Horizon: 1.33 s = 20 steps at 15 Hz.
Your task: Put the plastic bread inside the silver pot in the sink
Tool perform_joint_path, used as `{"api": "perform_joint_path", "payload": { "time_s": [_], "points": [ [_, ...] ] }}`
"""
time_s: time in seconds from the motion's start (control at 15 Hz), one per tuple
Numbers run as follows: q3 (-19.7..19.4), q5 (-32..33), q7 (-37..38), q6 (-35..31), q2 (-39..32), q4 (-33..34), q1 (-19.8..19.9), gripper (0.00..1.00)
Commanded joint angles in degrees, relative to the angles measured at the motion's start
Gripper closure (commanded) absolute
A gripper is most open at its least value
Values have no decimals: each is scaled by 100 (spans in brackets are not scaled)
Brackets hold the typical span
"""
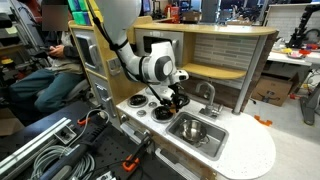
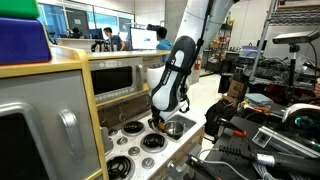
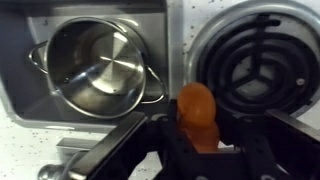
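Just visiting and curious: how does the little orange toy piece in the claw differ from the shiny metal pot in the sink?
The small orange plastic bread is a solid lump; the round silver metal pot is mirror-shiny, hollow and two-handled. The bread is far smaller than the pot. The bread sits between the fingers of the gripper; the pot stands upright in the rectangular metal sink. Both are roundish.
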<state>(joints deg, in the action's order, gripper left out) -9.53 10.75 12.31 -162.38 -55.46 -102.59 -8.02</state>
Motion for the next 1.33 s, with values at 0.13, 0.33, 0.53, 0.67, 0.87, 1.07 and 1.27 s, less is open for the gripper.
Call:
{"api": "perform_joint_path", "payload": {
  "time_s": [0.13,0.33,0.53,0.67,0.87,1.07,1.27],
  "points": [
    [-353,-463,245,339,155,-192,357,93],
    [-364,-836,535,702,-266,96,579,93],
    [-121,-1351,836,842,-534,360,819,93],
    [11,-1636,954,797,-648,512,877,93],
    [118,-2011,1211,820,-803,879,884,93],
    [121,-2224,1423,973,-954,1217,888,93],
    [43,-2323,1661,1189,-1167,1550,889,93]
  ]
}}
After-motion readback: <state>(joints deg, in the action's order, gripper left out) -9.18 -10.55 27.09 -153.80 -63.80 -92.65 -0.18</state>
